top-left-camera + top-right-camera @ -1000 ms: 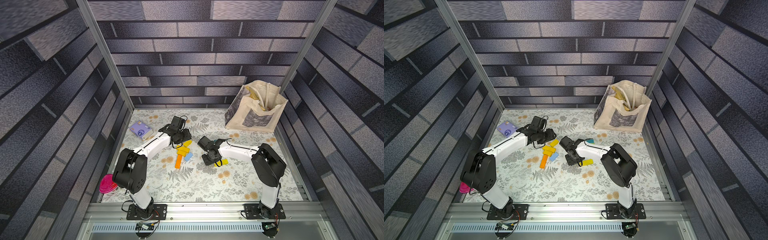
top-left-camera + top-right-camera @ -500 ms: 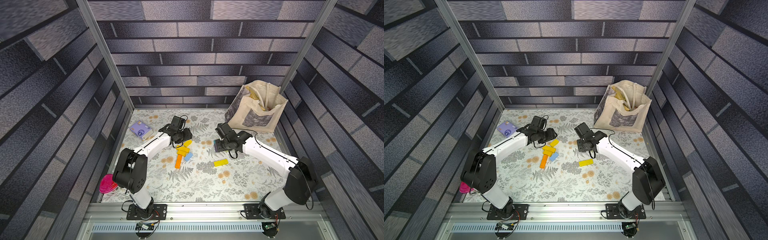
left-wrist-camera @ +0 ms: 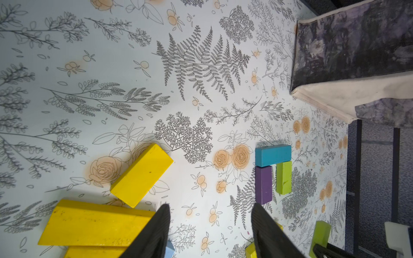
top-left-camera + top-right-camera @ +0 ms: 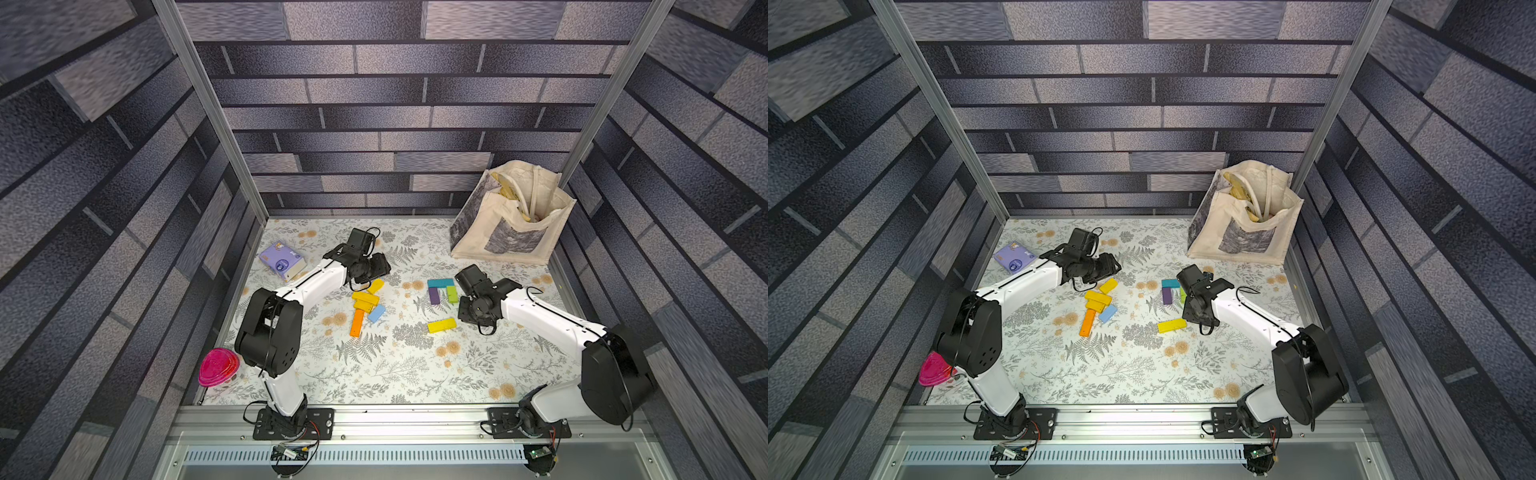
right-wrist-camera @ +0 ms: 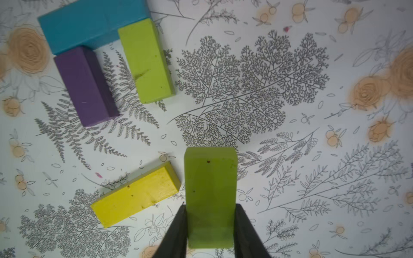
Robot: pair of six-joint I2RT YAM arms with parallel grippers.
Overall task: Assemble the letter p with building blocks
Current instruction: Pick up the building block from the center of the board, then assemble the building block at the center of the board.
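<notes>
While the right end effector (image 5: 210,207) grips a green block (image 5: 210,178) by one end, fingers pressed on both long sides, the rest of the block juts out past the fingertips over the tabletop (image 5: 290,178). Whether it touches the surface I cannot tell. Just beside it in the right wrist view lies a yellow block (image 5: 136,194), flat and skewed, with a narrow gap between the two.

Farther off, three blocks sit flat as one group. A teal block (image 5: 89,24) lies crosswise. A purple block (image 5: 86,89) butts against its long side at one end, and a lime green block (image 5: 147,62) meets it at the opposite end. The lime green block runs parallel to the purple one, with a strip of bare tabletop between them. In both top views this group lies just beside the right wrist, the teal piece toward the back wall, and the held block is hidden under the arm.

The left end effector (image 3: 210,210) is open with nothing between its fingers. It hovers by a loose heap: two long yellow blocks (image 4: 365,298) overlapping, a short yellow block (image 4: 376,286), an orange block (image 4: 356,323) and a light blue block (image 4: 376,313). A tote bag (image 4: 511,232) stands in the far corner on the right arm's side, and a purple packet (image 4: 282,260) lies near the left wall.
</notes>
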